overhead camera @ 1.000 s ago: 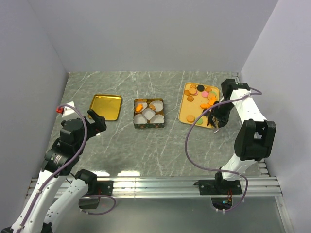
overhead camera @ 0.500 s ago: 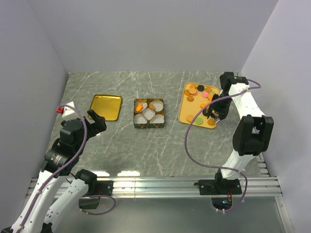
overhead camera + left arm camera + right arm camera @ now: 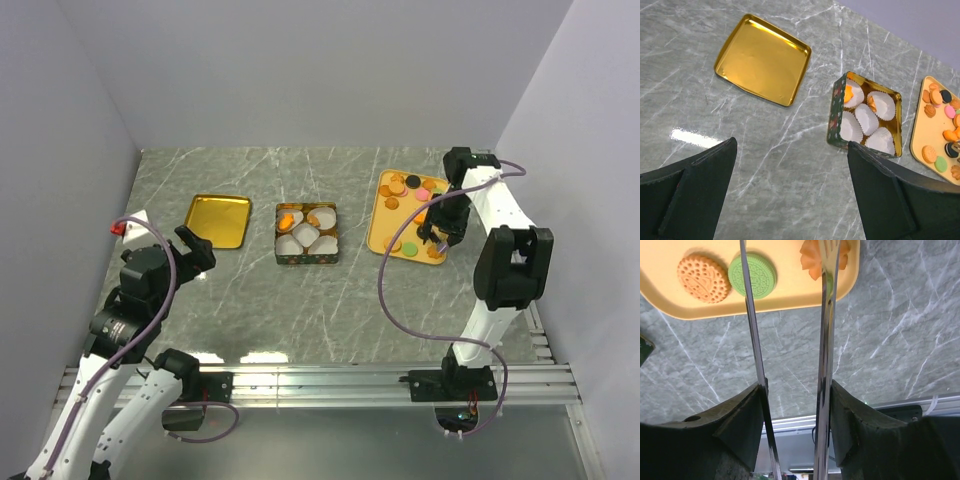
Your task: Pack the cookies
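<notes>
The right wrist view's top edge cuts off the tongs' tips [image 3: 832,250] and an orange cookie [image 3: 812,262].
</notes>
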Action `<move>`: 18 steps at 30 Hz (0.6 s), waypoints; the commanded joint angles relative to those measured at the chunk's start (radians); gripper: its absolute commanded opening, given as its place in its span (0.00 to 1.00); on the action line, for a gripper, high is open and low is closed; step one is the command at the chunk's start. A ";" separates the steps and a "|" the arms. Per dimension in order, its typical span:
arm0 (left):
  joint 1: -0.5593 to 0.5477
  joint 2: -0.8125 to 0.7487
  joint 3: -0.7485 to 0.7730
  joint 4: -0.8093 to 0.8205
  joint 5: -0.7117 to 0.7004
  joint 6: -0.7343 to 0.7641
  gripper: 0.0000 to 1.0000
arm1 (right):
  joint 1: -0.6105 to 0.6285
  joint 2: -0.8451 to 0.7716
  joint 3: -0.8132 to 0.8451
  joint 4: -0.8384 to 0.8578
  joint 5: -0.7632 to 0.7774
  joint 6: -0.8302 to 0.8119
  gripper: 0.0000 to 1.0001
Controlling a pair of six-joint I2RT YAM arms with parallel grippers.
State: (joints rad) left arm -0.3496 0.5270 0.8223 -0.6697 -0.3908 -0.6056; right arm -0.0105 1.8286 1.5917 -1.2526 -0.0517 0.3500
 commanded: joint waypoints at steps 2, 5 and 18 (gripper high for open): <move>0.014 -0.015 0.001 0.032 -0.005 0.007 0.98 | 0.038 0.012 0.033 -0.024 0.021 -0.008 0.58; 0.015 -0.018 0.000 0.032 -0.003 0.007 0.98 | 0.055 0.027 0.037 -0.025 0.026 -0.005 0.58; 0.017 -0.032 0.000 0.033 -0.003 0.007 0.98 | 0.083 0.064 0.060 -0.038 0.018 0.012 0.59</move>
State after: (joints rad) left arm -0.3389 0.5098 0.8223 -0.6693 -0.3908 -0.6056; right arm 0.0658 1.8790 1.6249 -1.2739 -0.0448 0.3511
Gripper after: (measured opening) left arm 0.985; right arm 0.588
